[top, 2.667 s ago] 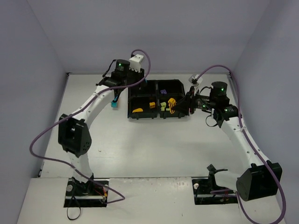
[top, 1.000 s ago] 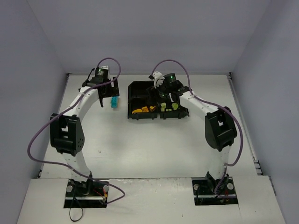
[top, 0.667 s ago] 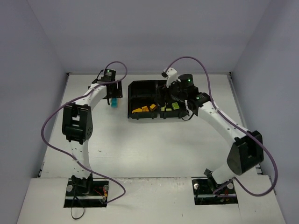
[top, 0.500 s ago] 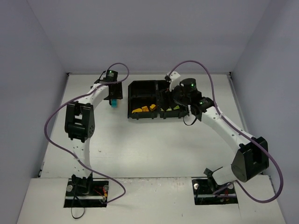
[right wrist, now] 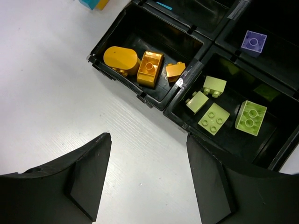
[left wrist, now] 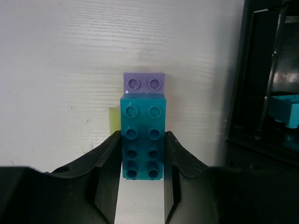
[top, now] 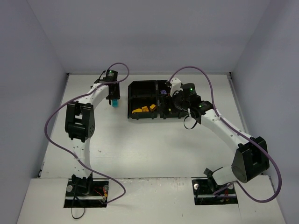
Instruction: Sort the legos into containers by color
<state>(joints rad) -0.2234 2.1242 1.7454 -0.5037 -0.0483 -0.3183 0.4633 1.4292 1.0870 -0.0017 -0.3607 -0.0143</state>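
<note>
**Left arm.** The left fingers (left wrist: 142, 144) are closed against the two long sides of a cyan brick (left wrist: 142, 114). This brick lies studs-up on other bricks on the white bench (left wrist: 56, 70), just to the left of the black tray (top: 140, 83). A small purple brick (left wrist: 144, 83) shows from under the cyan brick's end away from the wrist, also left of the tray. A lime sliver (left wrist: 114, 122) shows from behind the cyan brick on the side away from the tray; what it belongs to cannot be told.

**Right arm.** The right fingers (right wrist: 148, 140) are spread wide and hold nothing. They hover above the tray by its middle divider, with the wrist over the tray's right half.

**Tray contents.**
- The near-left compartment holds three orange pieces (right wrist: 149, 67), one of them rounded.
- The near-right compartment holds four lime bricks (right wrist: 213, 116), lying apart from one another.
- The far-right compartment holds a second purple brick (right wrist: 253, 43).
- A compartment on the tray's left side holds a second cyan brick (left wrist: 285, 109), seen only in part from the left wrist.
</note>
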